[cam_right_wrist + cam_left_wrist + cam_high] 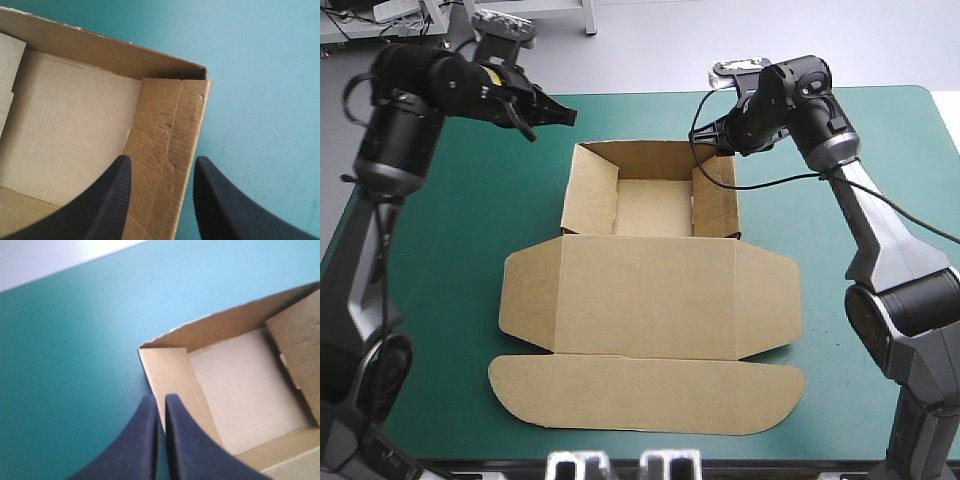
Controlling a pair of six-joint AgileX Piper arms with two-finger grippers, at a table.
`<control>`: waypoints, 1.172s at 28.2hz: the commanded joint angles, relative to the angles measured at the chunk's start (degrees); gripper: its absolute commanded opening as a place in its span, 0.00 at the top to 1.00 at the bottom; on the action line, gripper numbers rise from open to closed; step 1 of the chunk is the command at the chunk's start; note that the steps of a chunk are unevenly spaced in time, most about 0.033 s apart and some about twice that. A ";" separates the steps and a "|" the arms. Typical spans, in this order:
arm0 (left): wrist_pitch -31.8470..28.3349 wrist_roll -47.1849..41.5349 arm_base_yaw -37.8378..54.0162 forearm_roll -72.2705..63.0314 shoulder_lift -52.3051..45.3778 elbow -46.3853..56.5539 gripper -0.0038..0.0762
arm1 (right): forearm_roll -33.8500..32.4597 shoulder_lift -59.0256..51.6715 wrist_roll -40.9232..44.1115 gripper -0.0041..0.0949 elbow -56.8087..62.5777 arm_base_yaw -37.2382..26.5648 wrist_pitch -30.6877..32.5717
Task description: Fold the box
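Box: one brown box (650, 290) lies in the middle of the teal-green table (450, 230), with its tray toward the far edge and its lid toward the near edge.
Tray: the tray (655, 205) is open at the top with walls raised on four sides. Its right wall (165, 150) is doubled inward and shows creases.
Lid: one broad panel (645, 300) lies flat on the table, with a small flap at each side and one long rounded flap (645, 395) nearest the robot.
Left gripper (552, 113): it hangs above the table off the tray's far left corner, apart from the board. Its fingers (145, 440) are all but together with only a slit between them, and they hold nothing.
Right gripper (725, 138): it is over the tray's far right corner. Its fingers (107, 200) stand wide, one to each side of the right wall's line. I cannot tell whether they touch it.
Handling: the board is probably light, stiff across its panels and willing to bend only at the scored lines. A hard pinch would likely dent it. With nothing pinning it, the box could slide on the cover.
Hold: the best grips look to be the thin free edges, either the long flap's rim or a wall's upper rim. The other gripper should steady the tray.
Count: one box, one tray, one lid panel, three lid flaps, two grippers, four fingers.
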 commanded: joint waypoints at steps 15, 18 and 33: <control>-0.73 1.46 -0.24 2.72 -35.96 37.56 0.96 | 3.30 -1.57 2.44 0.62 13.36 -1.63 -6.79; -4.43 1.34 -0.24 2.72 -42.44 45.52 0.96 | 5.26 -0.07 0.49 0.68 13.36 -1.63 -6.53; -6.86 -9.83 -0.24 7.50 -71.02 74.17 0.96 | -1.04 -5.28 0.15 0.98 11.27 -8.54 0.14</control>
